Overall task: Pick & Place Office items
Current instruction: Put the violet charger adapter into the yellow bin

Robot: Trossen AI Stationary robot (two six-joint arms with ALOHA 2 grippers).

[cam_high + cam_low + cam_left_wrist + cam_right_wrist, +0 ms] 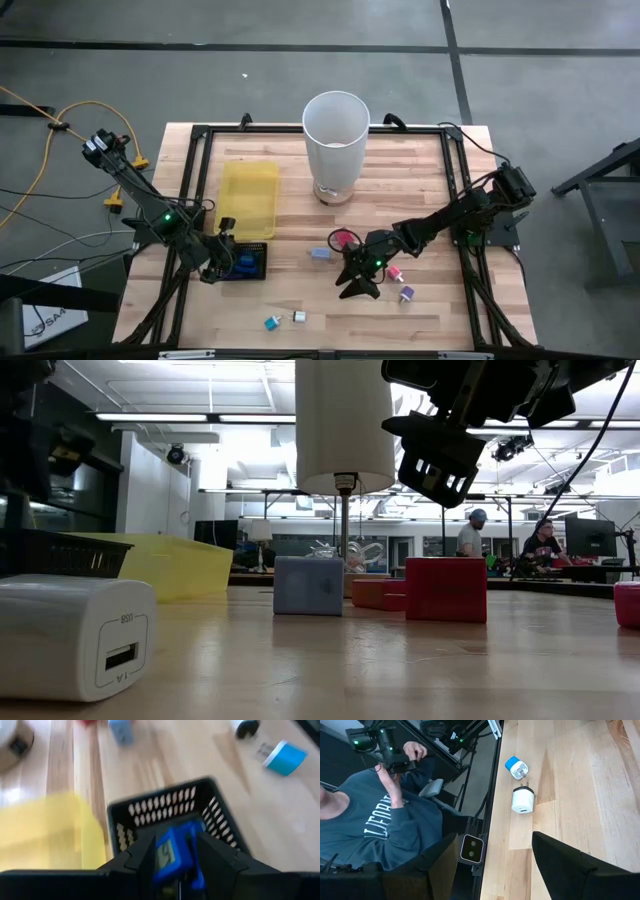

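- Left gripper hangs over the black mesh tray near the table's left edge. In the left wrist view a blue item sits between its two fingers, which stand a little apart from it (whether they touch it I cannot tell; looks like a release into the tray, judging by the gap).
- High view shows blue already inside the black tray; so at least one item counts as placed, or nearly.
- Yellow tray just behind the black one: nothing visible in it from above.
- Lamp with a tall white shade at the table's far middle.
- Right gripper hovers mid-table with jaws spread and nothing between them (right wrist view shows bare wood between the fingers).
- Items left loose on the wood: a pink one and a light blue one near the right gripper, a small pink piece and a purple one beside it, plus a teal one and a white one at the near edge.
- Judgement: early to middle stage; roughly six pieces are not yet sorted, and the right arm seems set to take one of the nearby pieces.
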